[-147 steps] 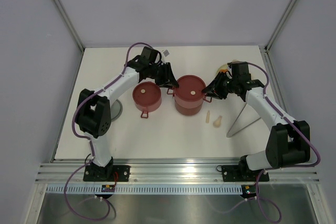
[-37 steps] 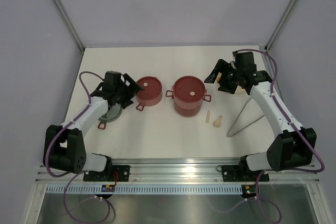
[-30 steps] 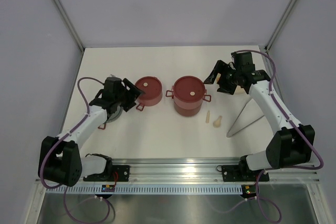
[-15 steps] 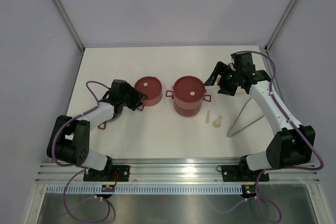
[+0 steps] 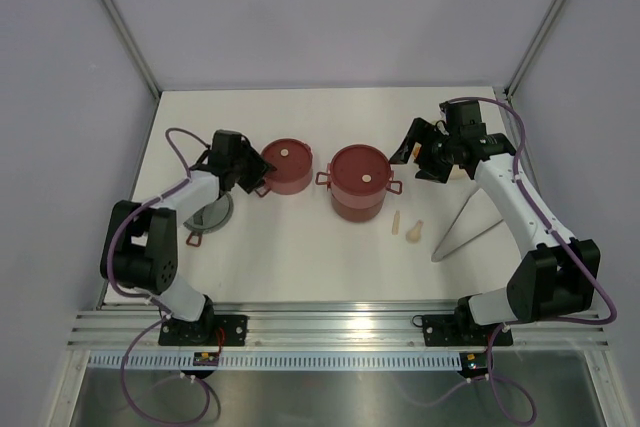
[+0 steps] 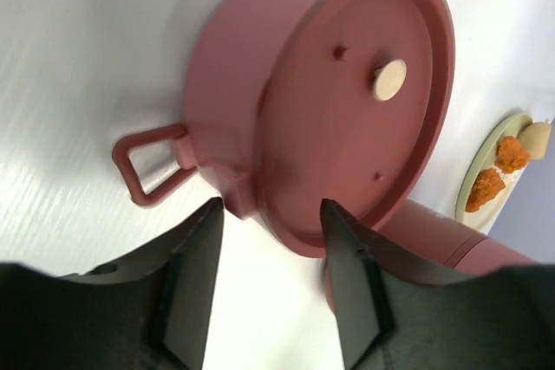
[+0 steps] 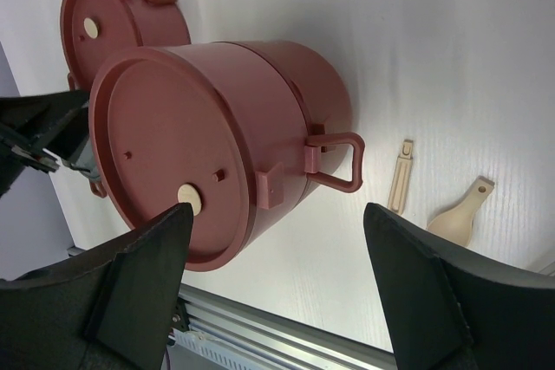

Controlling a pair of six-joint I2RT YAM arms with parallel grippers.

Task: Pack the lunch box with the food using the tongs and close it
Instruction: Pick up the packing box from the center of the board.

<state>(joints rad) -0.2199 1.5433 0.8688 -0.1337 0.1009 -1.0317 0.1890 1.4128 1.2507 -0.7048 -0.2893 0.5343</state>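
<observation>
Left tool point(image 6: 269, 214) moved against single bowl's point(image 5: 285, 166) rim, right tool point(image 5: 420, 158) clear.

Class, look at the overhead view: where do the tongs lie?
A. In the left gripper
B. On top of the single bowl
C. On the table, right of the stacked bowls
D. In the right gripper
C: the tongs lie flat on the table right of the stacked bowls, with neither gripper touching them.
</observation>
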